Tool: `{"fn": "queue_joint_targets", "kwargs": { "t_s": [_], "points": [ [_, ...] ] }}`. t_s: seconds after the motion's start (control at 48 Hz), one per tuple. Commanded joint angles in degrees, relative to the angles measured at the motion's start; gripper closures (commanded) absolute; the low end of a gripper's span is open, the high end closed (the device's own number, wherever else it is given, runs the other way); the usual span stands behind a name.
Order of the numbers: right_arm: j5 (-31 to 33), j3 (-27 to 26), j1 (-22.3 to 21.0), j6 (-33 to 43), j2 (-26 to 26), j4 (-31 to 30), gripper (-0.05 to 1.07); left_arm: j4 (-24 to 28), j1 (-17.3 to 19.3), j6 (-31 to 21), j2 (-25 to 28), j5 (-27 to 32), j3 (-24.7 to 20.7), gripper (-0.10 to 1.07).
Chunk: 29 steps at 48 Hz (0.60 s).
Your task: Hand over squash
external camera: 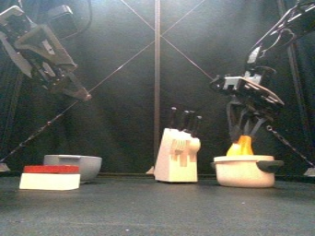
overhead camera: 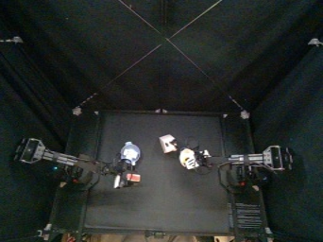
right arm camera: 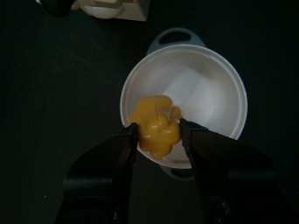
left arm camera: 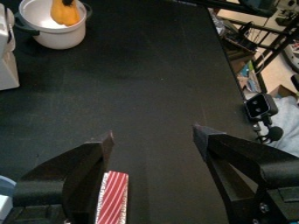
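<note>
The yellow squash (right arm camera: pixel 156 121) stands upright in a white pot (right arm camera: pixel 205 83) with two handles, at the table's right. My right gripper (right arm camera: pixel 159 129) reaches down to the squash's top, above the pot's rim, one jaw pressed against each side of the squash. In the front view the squash (external camera: pixel 240 147) sticks up above the pot's rim (external camera: pixel 244 171) between those jaws. My left gripper (left arm camera: pixel 152 150) hangs open and empty above the table's left side, high up in the front view (external camera: pixel 76 89).
A white-and-tan knife block (external camera: pixel 180 153) stands mid-table, just left of the pot. A grey bowl (external camera: pixel 72 166) and a red-and-white box (external camera: pixel 50 177) lie at the left, under the left arm. The top view shows a white-and-blue rounded object (overhead camera: pixel 128 152).
</note>
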Motion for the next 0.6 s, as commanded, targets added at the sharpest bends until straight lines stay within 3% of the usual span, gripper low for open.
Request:
{"fn": "queue_joint_targets", "kwargs": {
  "t_s": [0.0,0.229,0.396,0.583],
  "points": [
    [-0.4,-1.1,0.4,0.0,-2.3,-0.5,0.3,0.2,0.1,0.1,-0.1,-0.7,-0.7,-0.05],
    [-6.1,-1.0,1.8,0.1,-7.0,-1.5,0.3,3.1,1.2,0.2,-0.8,-4.3,-0.9,-0.05],
    [-18.4,-0.4,2.2,0.3,-8.2,-1.6,0.3,7.6,2.6,1.4,-0.6,-12.5,-0.9,-0.06],
    [-34.7,-0.5,2.2,-0.2,-5.7,-3.5,0.3,4.8,3.7,5.3,1.9,-21.4,-1.2,-0.06]
  ]
}}
